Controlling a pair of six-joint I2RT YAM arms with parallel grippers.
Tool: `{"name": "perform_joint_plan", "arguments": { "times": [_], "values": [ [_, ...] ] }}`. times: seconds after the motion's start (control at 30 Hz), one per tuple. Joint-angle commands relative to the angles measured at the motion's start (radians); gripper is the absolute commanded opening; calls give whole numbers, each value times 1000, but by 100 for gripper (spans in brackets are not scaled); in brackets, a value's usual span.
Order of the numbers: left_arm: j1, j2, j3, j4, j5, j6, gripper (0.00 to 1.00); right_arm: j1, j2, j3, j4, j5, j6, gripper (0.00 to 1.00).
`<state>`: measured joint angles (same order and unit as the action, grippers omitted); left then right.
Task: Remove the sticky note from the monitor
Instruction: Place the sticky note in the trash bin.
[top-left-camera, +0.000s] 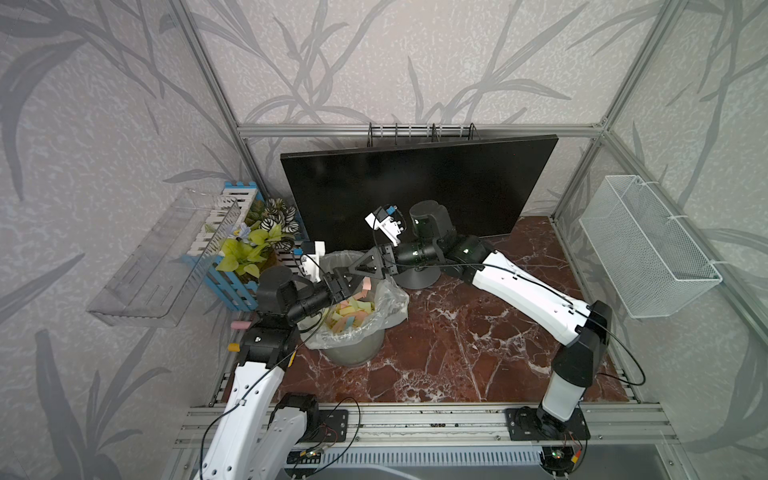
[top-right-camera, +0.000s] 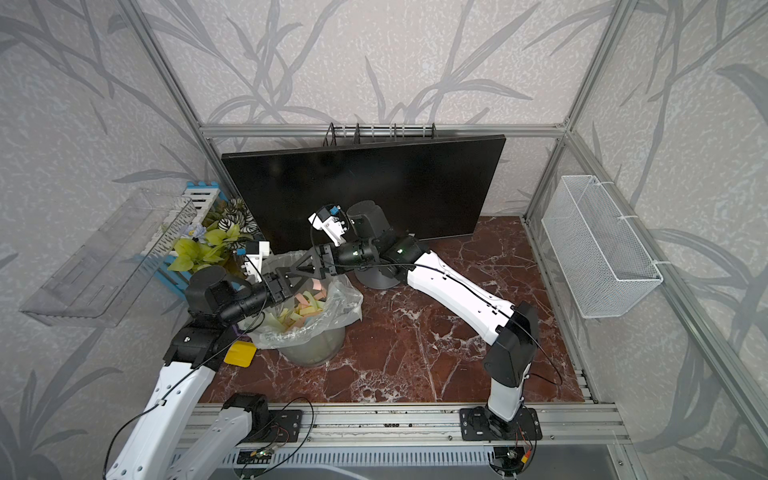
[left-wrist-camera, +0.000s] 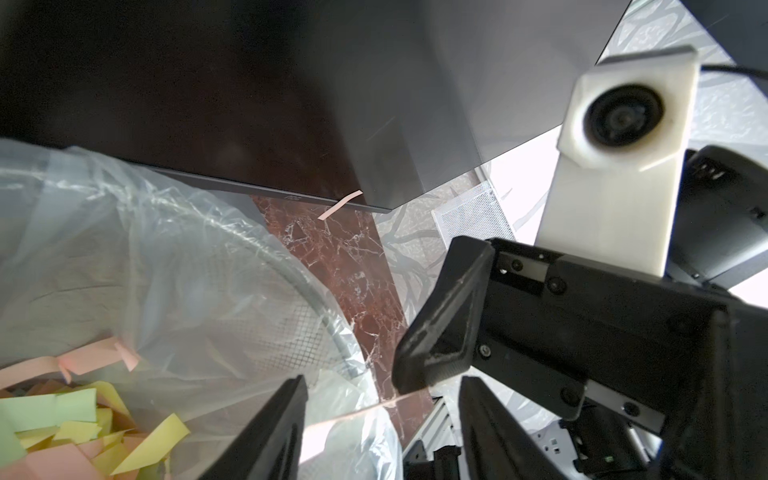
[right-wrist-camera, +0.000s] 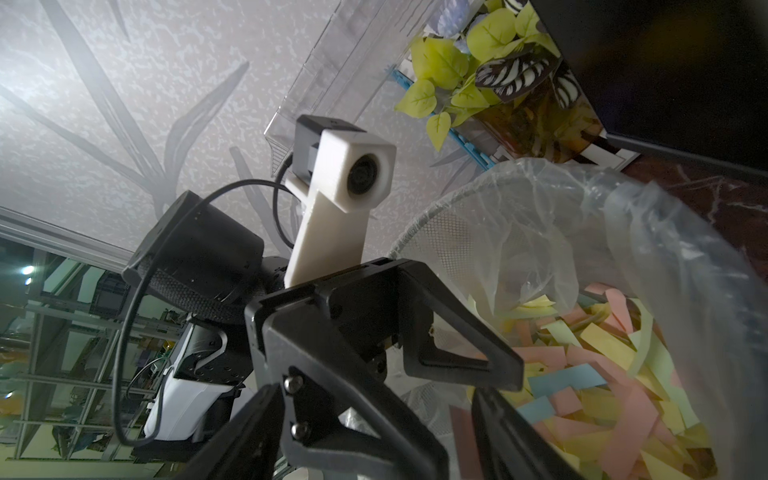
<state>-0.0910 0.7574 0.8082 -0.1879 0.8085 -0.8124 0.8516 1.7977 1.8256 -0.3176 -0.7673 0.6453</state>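
Both arms reach in over the bin (top-left-camera: 353, 351), a bag-lined basket standing in front of the monitor (top-left-camera: 415, 187), and their tools meet tip to tip just above its mouth. The spot makes sense: anything let go there drops straight onto the heap of pink, yellow and green paper scraps (top-left-camera: 349, 312) inside.

The left gripper (top-left-camera: 343, 287) reaches over the bin's near rim. The right gripper (top-left-camera: 347, 273) reaches over the rim beside the monitor's stand (top-left-camera: 415, 282), so each tool faces the other's camera.

In the left wrist view the left fingers (left-wrist-camera: 274, 428) stand moderately apart with clear space between them. A thin pale edge crosses that space and touches the tip of a right finger (left-wrist-camera: 436, 332) (possibly a slip of paper seen edge-on, though I cannot tell, nor whether either tool grips it). The right wrist view shows the right tool's fingers spread wide, clamped on nothing I can make out.

The sticky note (left-wrist-camera: 340, 204), a pale pink strip, hangs off the monitor's lower edge beyond the bin's far rim, just beside the small logo (left-wrist-camera: 294, 198). Both top views hide that spot behind the right arm. By my reading this note has yet to be peeled, and the right arm, on the monitor's side of the bin, looks better placed for it.
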Motion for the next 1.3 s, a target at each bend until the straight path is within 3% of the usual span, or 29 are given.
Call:
{"name": "perform_joint_plan", "arguments": {
  "times": [0.0,0.2,0.57,0.93,1.13,1.17,1.2,1.27],
  "values": [
    [-4,-16,-14,1,-5,23,50,5,10,6,34,-5,8,76],
    [-4,-22,-29,-1,-8,25,42,8,26,18,38,-6,14,75],
    [-4,-29,-51,-5,-25,32,0,9,49,43,25,8,6,75],
    [-4,-37,-20,-101,-114,86,0,-24,7,53,3,115,-33,75],
    [-4,-11,46,-205,-203,155,0,-66,-83,-39,45,174,-19,75],
    [-4,-2,63,-225,-217,168,8,-78,-114,-66,56,190,-15,75],
    [-4,2,74,-240,-231,176,28,-85,-139,-96,64,206,-12,75],
    [-4,11,96,-253,-246,187,52,-108,-197,-159,75,240,-11,75]
  ]
}}
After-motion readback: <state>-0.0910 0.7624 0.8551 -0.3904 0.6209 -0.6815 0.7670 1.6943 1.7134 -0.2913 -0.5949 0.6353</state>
